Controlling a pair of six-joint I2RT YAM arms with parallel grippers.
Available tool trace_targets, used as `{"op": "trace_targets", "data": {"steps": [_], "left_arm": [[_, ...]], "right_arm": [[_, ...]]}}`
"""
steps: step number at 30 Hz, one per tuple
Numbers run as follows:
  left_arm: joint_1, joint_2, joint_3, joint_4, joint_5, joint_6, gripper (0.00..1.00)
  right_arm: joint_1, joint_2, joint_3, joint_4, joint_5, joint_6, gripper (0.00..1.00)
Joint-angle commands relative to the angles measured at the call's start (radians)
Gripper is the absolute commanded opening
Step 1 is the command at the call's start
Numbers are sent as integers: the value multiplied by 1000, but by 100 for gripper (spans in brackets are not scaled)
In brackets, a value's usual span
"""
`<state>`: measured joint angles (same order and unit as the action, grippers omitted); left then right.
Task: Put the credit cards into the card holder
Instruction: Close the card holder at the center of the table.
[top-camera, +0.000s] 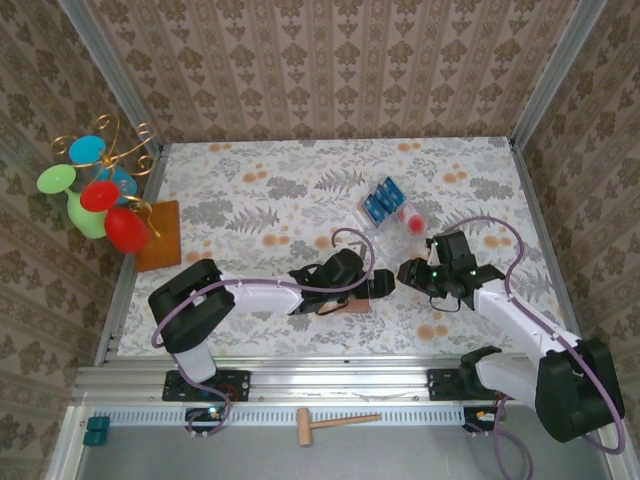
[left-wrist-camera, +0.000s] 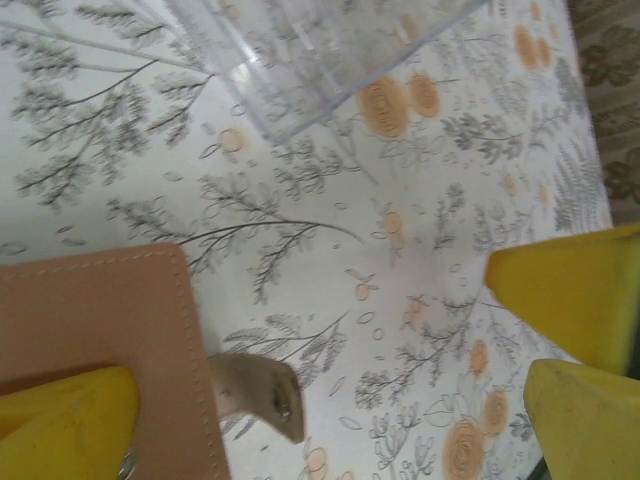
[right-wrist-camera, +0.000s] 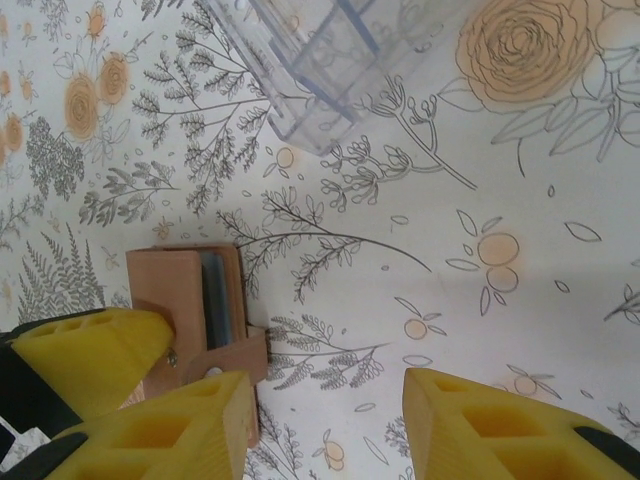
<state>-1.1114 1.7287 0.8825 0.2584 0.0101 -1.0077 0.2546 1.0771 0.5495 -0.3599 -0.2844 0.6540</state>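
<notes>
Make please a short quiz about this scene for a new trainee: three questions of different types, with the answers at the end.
1. Short answer: in the right wrist view, what colour is the card that sits in the card holder?
2. Multiple choice: where are the other credit cards? A) in the clear tray; B) on top of the card holder; C) between the fingers of the right gripper.
3. True or false: the left gripper and the right gripper both stand open.
Key: 1 blue; 2 A; 3 true.
</notes>
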Motion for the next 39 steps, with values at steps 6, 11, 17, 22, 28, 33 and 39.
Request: {"op": "trace_targets", "data": {"steps": [6,11,17,22,28,33,39], "left_arm": [[23,-33,46,-114,-14,29,100],[95,-95,68,-88,55,67,100],[192,-140,89,-135,114,107,100],[256,-176,70,-172,112,129,100],[364,-260,30,-269,99,188,100],[453,-319,-5,-382,94,262,100],[477,-356,-1,-520,95,404,100]], "right_arm": [[-6,-79,-15,-42,-68,3,37],[22,-99,-10,-18,-118,13,27],[170,-49,65,7,-57,51,23],[340,36,167,35,22,75,22],[473,194,260,76,65,89,21],[513,352,296,107,71,87,12],[508,363,254,107,112,83,5]]}}
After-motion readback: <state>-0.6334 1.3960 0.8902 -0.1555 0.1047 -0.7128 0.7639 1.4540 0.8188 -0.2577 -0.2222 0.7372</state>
